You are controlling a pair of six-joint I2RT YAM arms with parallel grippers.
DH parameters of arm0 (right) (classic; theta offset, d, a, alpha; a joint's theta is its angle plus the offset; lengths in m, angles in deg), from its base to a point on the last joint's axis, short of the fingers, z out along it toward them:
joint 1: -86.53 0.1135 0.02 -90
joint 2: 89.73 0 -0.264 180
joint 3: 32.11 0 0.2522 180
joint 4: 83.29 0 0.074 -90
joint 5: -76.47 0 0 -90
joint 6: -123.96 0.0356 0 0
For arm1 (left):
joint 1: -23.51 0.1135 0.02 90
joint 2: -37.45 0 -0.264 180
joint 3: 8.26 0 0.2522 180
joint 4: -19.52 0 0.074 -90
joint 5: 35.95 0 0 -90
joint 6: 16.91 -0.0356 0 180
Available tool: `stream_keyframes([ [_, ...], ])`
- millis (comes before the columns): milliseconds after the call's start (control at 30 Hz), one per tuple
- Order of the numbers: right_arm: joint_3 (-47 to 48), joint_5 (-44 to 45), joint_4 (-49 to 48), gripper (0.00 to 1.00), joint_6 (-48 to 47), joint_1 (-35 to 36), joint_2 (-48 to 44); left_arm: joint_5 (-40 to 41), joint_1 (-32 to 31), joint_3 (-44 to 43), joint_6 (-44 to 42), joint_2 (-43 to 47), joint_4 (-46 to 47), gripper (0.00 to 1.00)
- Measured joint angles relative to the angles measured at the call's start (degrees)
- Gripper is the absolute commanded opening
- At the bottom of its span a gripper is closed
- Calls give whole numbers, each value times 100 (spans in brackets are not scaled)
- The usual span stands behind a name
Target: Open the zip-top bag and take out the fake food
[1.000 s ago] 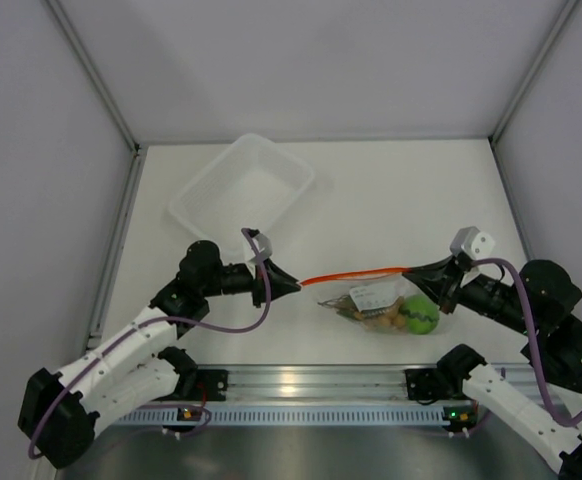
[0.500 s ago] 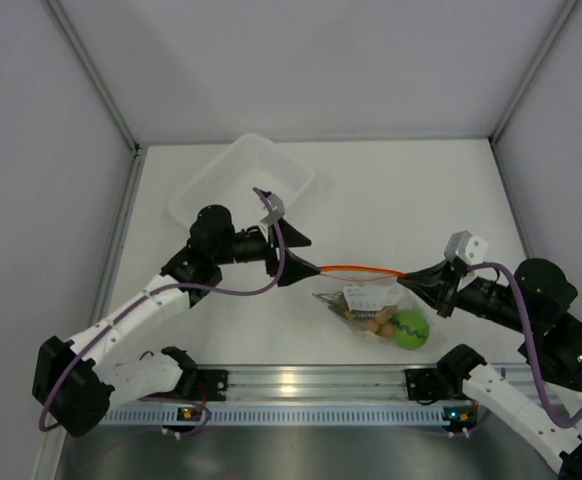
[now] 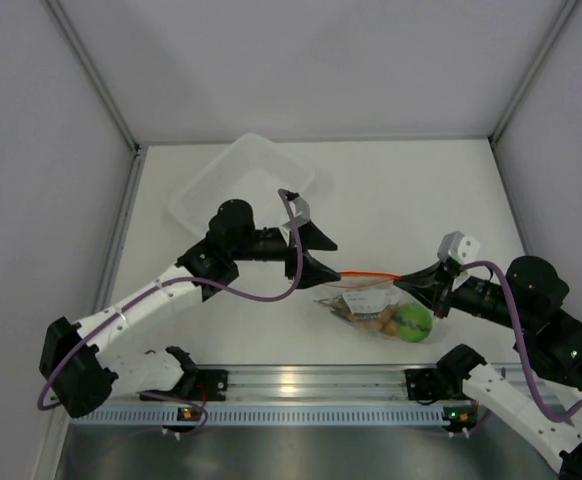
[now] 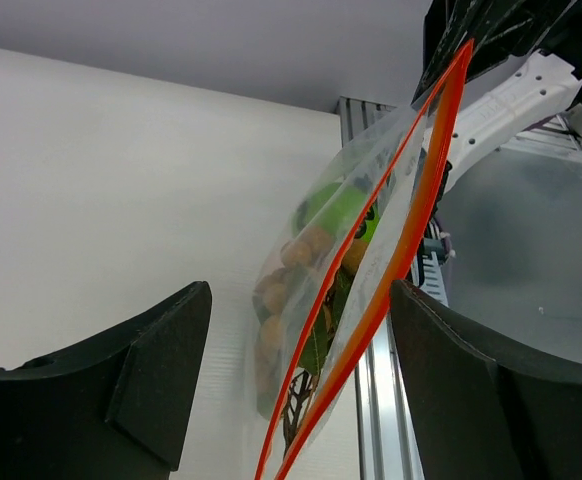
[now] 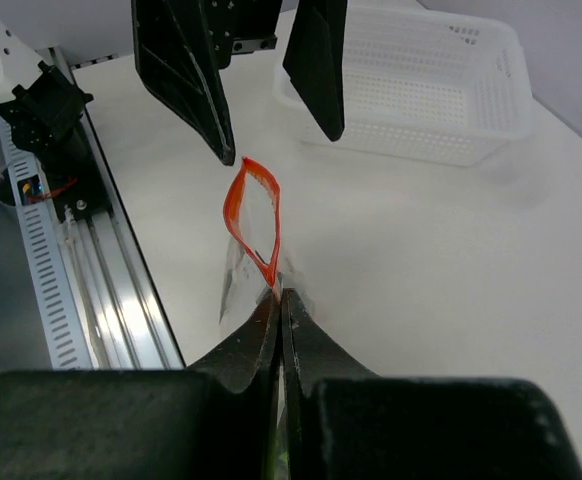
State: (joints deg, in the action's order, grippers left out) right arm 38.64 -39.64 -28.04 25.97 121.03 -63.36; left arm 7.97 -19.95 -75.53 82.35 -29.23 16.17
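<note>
Near the white table's (image 3: 421, 190) front edge, the right gripper (image 3: 403, 284) clamps the clear, red-strip zip-top bag (image 3: 366, 300); the left gripper (image 3: 329, 257) stands wide open, holding nothing.

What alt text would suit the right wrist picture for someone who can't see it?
The right claw pinches one end of a clear bag whose orange zip mouth gapes open. The left claw hangs open just beyond it, with a tray behind.

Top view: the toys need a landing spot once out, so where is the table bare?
The widest bare patch of table lies beyond the zip-top bag, bordered by the tray, the back wall and the right wall. The middle is crowded: left gripper, right gripper and bag meet there, with only a thin strip before the rail.
</note>
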Motion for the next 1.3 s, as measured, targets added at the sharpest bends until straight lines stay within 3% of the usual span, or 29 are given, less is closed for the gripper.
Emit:
stream_keyframes([
  [267,0,-247,-7,0,-46,0,0,85,-424,-9,-278,-470,-11,65],
  [367,0,-243,-11,0,-52,0,0,26,-450,-13,-310,-625,-15,48],
  [400,0,-232,-15,0,-52,0,0,0,-455,-15,-315,-664,-17,40],
  [433,-2,-208,-28,0,-48,0,0,-20,-463,-17,-310,-691,-17,24],
  [567,-76,-17,-179,0,11,0,17,79,-514,-17,-289,-697,-17,0],
  [700,-170,306,-435,0,225,0,195,697,-544,-17,-92,-667,-26,0],
  [733,-201,402,-540,12,289,0,264,929,-544,-17,-2,-643,-35,0],
  [833,-221,726,-782,18,542,0,590,1523,-542,-17,254,-546,-39,0],
  [1000,-205,1355,-1150,43,1163,0,1322,2625,-544,-17,909,-426,-48,0],
  [1300,-363,2959,-1626,46,3062,0,1690,4301,-542,-22,2575,-557,-39,0],
])
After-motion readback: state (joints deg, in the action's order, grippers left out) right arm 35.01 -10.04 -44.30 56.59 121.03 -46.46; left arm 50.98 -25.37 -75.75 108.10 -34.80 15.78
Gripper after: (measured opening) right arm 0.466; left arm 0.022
